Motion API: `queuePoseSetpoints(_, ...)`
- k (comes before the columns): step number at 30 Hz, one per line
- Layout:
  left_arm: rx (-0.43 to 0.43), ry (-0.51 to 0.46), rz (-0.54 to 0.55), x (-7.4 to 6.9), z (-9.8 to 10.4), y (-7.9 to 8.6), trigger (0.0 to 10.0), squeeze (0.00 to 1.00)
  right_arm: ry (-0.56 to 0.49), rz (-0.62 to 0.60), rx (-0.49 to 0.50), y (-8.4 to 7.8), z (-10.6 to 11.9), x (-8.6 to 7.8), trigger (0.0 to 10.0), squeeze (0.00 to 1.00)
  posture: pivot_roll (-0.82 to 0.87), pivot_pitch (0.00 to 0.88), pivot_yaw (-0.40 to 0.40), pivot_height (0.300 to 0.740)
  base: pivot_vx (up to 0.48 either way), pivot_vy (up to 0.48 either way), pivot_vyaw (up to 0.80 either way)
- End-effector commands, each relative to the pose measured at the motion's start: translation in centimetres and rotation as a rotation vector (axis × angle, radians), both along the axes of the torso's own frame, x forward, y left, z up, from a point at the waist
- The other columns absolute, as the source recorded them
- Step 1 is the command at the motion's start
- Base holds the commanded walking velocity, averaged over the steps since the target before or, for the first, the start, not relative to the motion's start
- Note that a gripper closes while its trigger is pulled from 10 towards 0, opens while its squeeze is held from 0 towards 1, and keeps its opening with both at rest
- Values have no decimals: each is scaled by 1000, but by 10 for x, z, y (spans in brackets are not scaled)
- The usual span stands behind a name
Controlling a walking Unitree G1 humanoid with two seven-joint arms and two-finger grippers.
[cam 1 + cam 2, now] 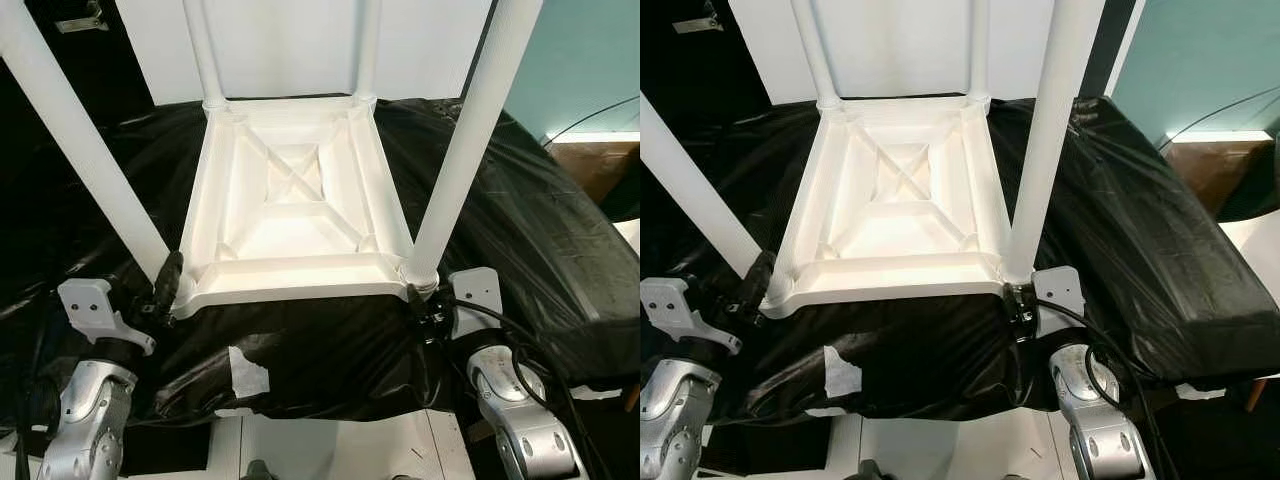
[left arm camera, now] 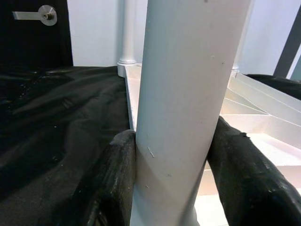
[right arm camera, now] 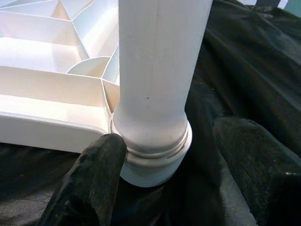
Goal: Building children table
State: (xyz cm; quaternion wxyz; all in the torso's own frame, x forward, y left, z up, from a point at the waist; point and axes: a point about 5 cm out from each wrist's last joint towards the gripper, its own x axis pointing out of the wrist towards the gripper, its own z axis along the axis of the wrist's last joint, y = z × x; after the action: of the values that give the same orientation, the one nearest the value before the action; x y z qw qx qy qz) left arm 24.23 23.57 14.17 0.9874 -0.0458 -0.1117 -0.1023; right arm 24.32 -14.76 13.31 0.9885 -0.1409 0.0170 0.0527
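A white children's table (image 1: 290,282) lies upside down on a black sheet, its ribbed underside facing up. Four white legs stand up from its corners. My left gripper (image 1: 165,285) is shut on the near-left leg (image 1: 80,140) just above the corner; in the left wrist view both black fingers (image 2: 117,179) press against that leg (image 2: 188,94). My right gripper (image 1: 420,300) is open around the base of the near-right leg (image 1: 470,140). In the right wrist view one finger (image 3: 94,179) touches the leg's collar (image 3: 155,155), while the other stands apart from it.
The black plastic sheet (image 1: 530,220) covers a raised surface and drapes over its front edge, with a patch of white tape (image 1: 247,372) on it. The two far legs (image 1: 203,50) rise at the back. A teal wall (image 1: 590,60) and a cable are at the right.
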Motion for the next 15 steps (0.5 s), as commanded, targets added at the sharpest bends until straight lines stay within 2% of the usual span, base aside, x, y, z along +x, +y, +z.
queuePoseSetpoints(1,23,-11,-182,-3,-1,-17,10000,0,-20,5,-3,2,4,2,10000,0,15,70,14,740,0,0,0)
queuePoseSetpoints(3,21,-13,-188,-2,-1,-19,10000,0,-57,14,-78,4,10,3,10000,0,10,71,16,740,0,0,0)
queuePoseSetpoints(6,20,-14,-191,-2,-1,-20,10000,0,-69,16,-101,4,12,3,10000,0,10,71,16,740,0,0,0)
queuePoseSetpoints(9,17,-11,-204,-2,-3,-24,10000,0,-152,-1,-229,4,25,6,10000,0,7,73,18,740,0,0,0)
queuePoseSetpoints(15,15,-9,-211,-3,-4,-26,10000,0,-185,-35,-286,1,30,10,10000,0,9,72,18,740,0,0,0)
